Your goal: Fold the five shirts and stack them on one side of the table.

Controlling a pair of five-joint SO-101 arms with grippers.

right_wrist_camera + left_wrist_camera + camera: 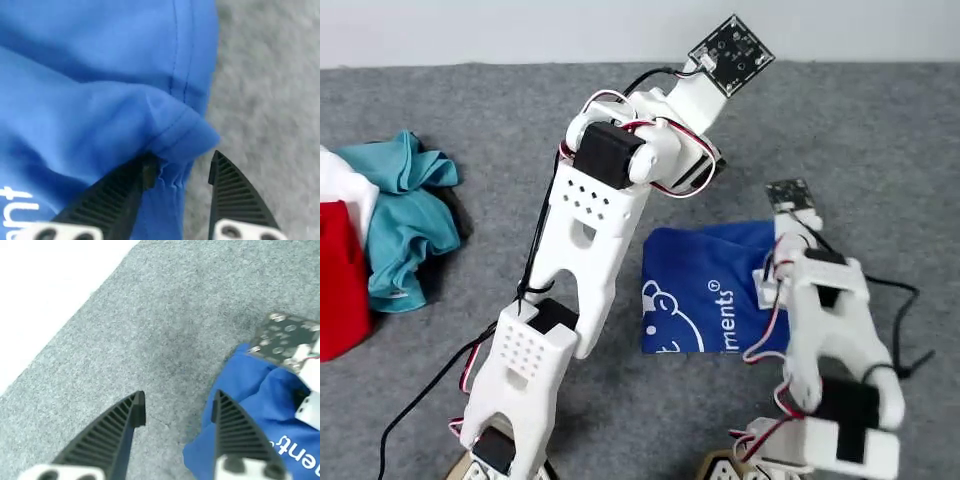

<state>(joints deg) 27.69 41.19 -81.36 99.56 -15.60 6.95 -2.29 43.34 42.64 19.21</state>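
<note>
A blue shirt (705,290) with white print lies partly folded on the grey table, right of centre. My right gripper (182,167) is open at its far right edge, and a bunched hem corner of the blue shirt (100,75) sits between the fingers. My left gripper (177,412) is open and holds nothing, hovering over bare table just beyond the far left corner of the blue shirt (245,405). A heap of unfolded shirts lies at the table's left edge: teal (405,215), white (345,190) and red (340,275).
The left arm (590,230) stretches diagonally across the table's middle, between the heap and the blue shirt. The right arm's camera board (287,340) sits close to my left gripper. Grey table surface (880,130) extends behind and right of the shirt.
</note>
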